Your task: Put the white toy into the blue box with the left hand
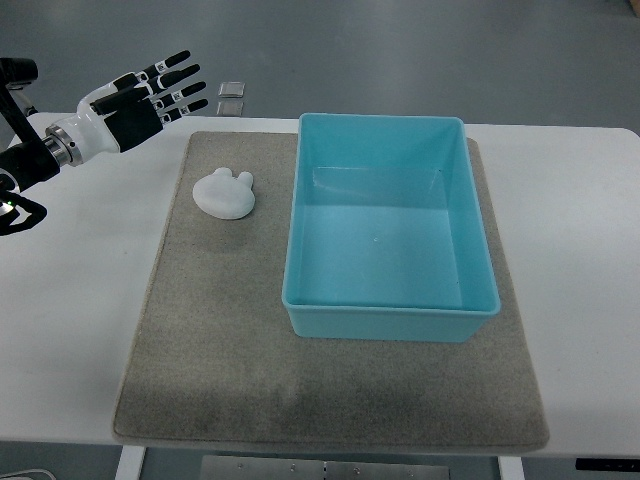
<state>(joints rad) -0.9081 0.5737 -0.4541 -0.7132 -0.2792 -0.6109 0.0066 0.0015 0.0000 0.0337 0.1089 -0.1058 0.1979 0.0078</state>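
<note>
A white toy [225,192] with two small ears lies on the grey mat [220,340], just left of the blue box [388,310]. The box is open-topped and holds nothing. My left hand [150,98] hovers over the table's far left corner, up and to the left of the toy, with its fingers stretched out flat and nothing in them. A clear gap separates the hand from the toy. The right arm does not show.
The mat lies on a white table [580,220]. Two small grey squares [230,96] sit on the floor beyond the table's far edge. A dark part of the robot [15,205] shows at the left edge.
</note>
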